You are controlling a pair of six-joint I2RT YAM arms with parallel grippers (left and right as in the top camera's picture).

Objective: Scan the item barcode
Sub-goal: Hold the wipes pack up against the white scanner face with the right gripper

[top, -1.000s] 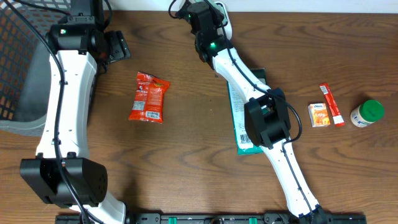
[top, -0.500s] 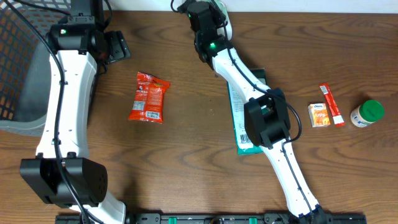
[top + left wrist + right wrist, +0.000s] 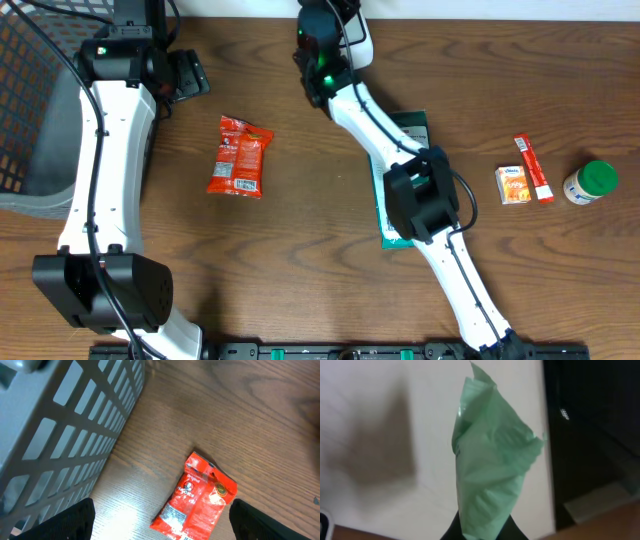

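In the right wrist view the green pouch (image 3: 490, 460) ran off the bottom edge, where the right gripper (image 3: 482, 535) pinched it. Only the dark tips of its fingers (image 3: 451, 533) showed. No print or barcode could be made out on the pouch, and the backdrop was a blur. In the overhead view the right arm (image 3: 425, 195) covered much of the flat green package (image 3: 412, 128) at centre, and the left edge cut off the basket (image 3: 30, 100). In the left wrist view the bottom edge clipped the red packet (image 3: 197, 495), and the word "Original" on it could be read.
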